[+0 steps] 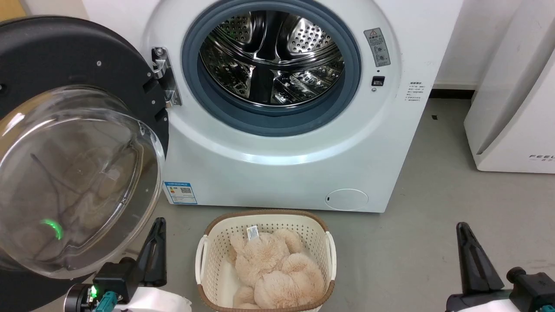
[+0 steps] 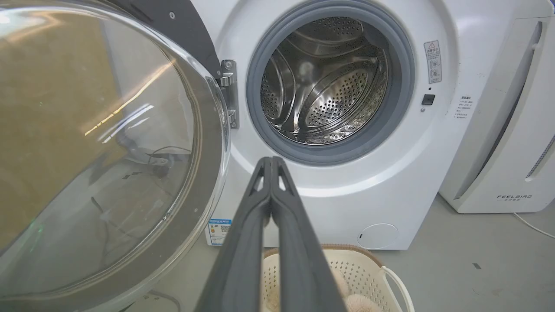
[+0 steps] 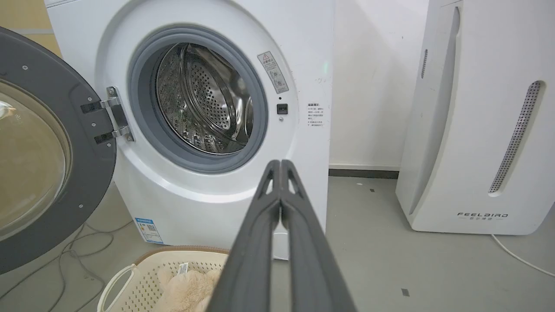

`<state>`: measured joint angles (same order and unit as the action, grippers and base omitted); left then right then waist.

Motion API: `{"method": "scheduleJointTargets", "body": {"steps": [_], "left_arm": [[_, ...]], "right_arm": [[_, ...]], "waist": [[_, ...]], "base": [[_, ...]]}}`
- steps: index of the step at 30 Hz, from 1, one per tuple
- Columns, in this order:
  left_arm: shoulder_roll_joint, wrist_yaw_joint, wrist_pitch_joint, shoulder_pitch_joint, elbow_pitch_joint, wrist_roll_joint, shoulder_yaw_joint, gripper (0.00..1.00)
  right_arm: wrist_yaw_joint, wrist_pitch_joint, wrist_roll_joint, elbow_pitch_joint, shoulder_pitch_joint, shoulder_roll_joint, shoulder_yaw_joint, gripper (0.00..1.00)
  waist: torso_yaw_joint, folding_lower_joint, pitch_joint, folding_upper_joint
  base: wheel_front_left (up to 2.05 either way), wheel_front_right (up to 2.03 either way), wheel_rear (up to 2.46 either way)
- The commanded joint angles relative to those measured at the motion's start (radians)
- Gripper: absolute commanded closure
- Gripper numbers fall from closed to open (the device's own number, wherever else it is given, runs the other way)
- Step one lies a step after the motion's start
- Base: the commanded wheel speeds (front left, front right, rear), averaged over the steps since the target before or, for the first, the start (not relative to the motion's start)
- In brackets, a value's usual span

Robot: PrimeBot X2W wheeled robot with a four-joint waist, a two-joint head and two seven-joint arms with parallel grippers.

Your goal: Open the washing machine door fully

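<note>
The white washing machine (image 1: 286,173) faces me with its steel drum mouth uncovered. Its round black door (image 1: 56,52) with the bulging glass bowl (image 1: 73,177) is swung wide to the left on its hinge (image 1: 162,76). My left gripper (image 1: 158,223) sits at the lower left, just right of the bowl's rim, fingers pressed together and holding nothing. In the left wrist view the left gripper (image 2: 271,161) points at the machine's front below the drum. My right gripper (image 1: 463,227) rests low at the right, shut and empty, far from the door; the right wrist view shows the right gripper (image 3: 281,164) likewise.
A cream laundry basket (image 1: 208,242) holding a beige plush toy (image 1: 273,268) stands on the grey floor in front of the washer, between my arms. A white FEELBIRD appliance (image 1: 516,108) stands to the right. Cables (image 3: 78,251) lie on the floor under the door.
</note>
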<state>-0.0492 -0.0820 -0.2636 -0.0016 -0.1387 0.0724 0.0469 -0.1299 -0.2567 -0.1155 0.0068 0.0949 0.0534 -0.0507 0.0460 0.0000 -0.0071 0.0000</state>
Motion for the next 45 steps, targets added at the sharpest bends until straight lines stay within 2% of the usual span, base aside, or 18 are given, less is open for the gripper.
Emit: {"method": "scheduleJointTargets", "body": {"steps": [1,45], "left_arm": [[0.0,0.002,0.005,0.0,0.003,-0.001,-0.001,1.0],[0.0,0.03,0.098,0.001,0.051,-0.027,-0.017,1.0]], "right_arm": [[0.0,0.005,0.002,0.0,-0.002,0.0,0.001,1.0],[0.0,0.095,0.043,-0.003,-0.035,-0.001,0.019,1.0]], "waist": [[-0.001,0.0,0.0,0.0],[-0.017,0.0,0.003,0.0]], "base": [[0.0,0.0,0.0],[0.0,0.0,0.0]]}}
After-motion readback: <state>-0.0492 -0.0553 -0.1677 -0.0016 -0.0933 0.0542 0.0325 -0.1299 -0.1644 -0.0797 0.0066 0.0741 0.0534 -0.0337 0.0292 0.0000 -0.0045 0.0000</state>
